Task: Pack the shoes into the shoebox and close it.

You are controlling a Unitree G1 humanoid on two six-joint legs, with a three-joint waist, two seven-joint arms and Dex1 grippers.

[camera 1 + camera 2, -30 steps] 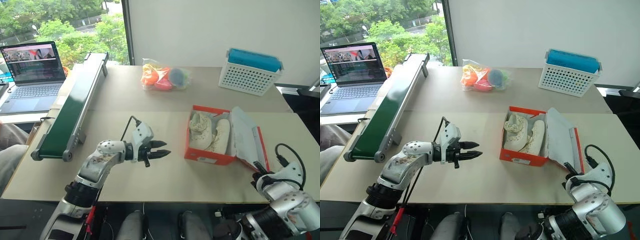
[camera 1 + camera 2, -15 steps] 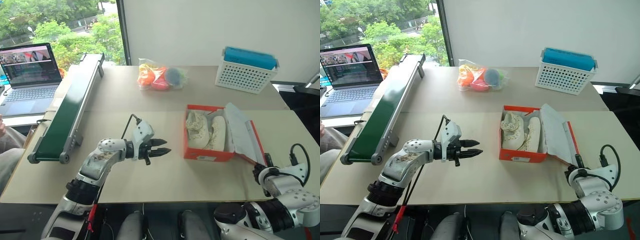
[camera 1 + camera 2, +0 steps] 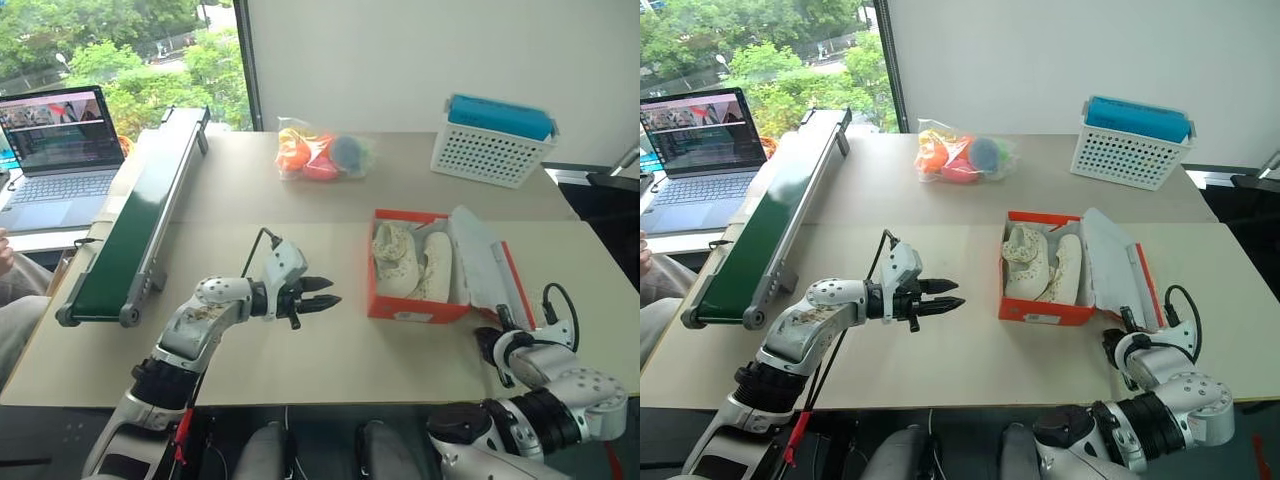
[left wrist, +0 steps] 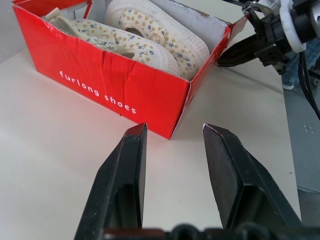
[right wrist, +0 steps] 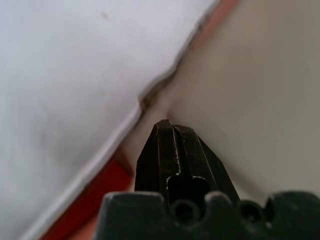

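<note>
Inside the box (image 3: 415,310), both shoes (image 3: 415,262) are laid side by side on white tissue, so the packing part looks done and only the closing is judged to remain. The lid (image 3: 488,275) is hinged along the box's right side and is left leaning open, its white inner face turned up. Just off the lid's near edge, the right gripper (image 3: 495,350) is held low over the table with its fingers pressed together; a slim wedge of that kind is probably meant to be slipped under the lid's free edge and used to flip it over. Just to the left of the box, the left gripper (image 3: 322,292) is pointed at the box's side, its fingers parted and nothing between them, perhaps kept ready to steady the box. The box is thin, creased red-orange cardboard, flat and rectangular; the shoes are cream, rounded and flower-patterned.
</note>
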